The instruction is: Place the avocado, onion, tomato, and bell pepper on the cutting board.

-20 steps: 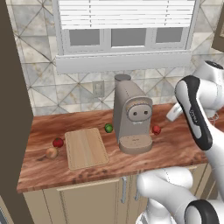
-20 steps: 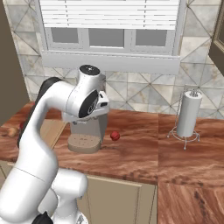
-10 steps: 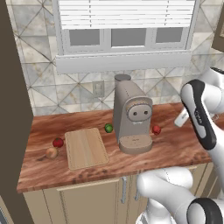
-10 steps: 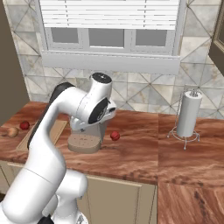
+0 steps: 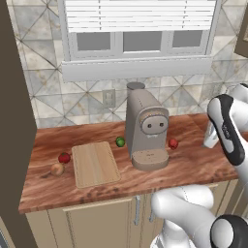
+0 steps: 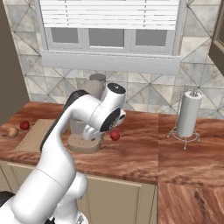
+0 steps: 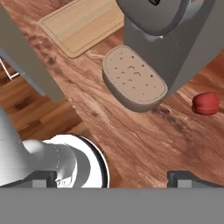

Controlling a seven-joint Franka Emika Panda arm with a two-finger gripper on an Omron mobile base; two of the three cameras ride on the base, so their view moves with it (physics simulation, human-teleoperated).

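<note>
Counter (image 5: 193,169): a reddish wood top ran under the window, and everything below is placed from the coffee machine standing on it.
Coffee machine (image 5: 146,128): a tall grey-brown machine stood upright at the middle of the counter, its round perforated drip tray (image 7: 133,78) facing the room.
Cutting board (image 5: 95,163): the pale wooden board lay flat to the left of the coffee machine, near it but not touching, with nothing on it.
Paper towel roll (image 6: 189,114): it stood upright on a wire holder, well to the right of the coffee machine.
Gripper (image 7: 113,178): the pincer hung in the air in front of the coffee machine, looking down at the drip tray and the counter; its two dark tips (image 7: 183,177) stood as wide apart as they go, with nothing between them.
Red fruit, right (image 5: 173,143): a small red piece sat on the counter just beside the coffee machine's right side; whether it was the tomato or the pepper I could not tell.
Avocado (image 5: 120,141): the small green fruit sat on the counter just left of the coffee machine, between it and the board's far corner.
Red fruit, left (image 5: 64,157): a second small red piece lay beyond the board, on the side away from the coffee machine, off the board.
Onion (image 5: 57,168): the tan ball lay just beside that red piece, a little nearer the counter's front edge, farthest left of the coffee machine.
</note>
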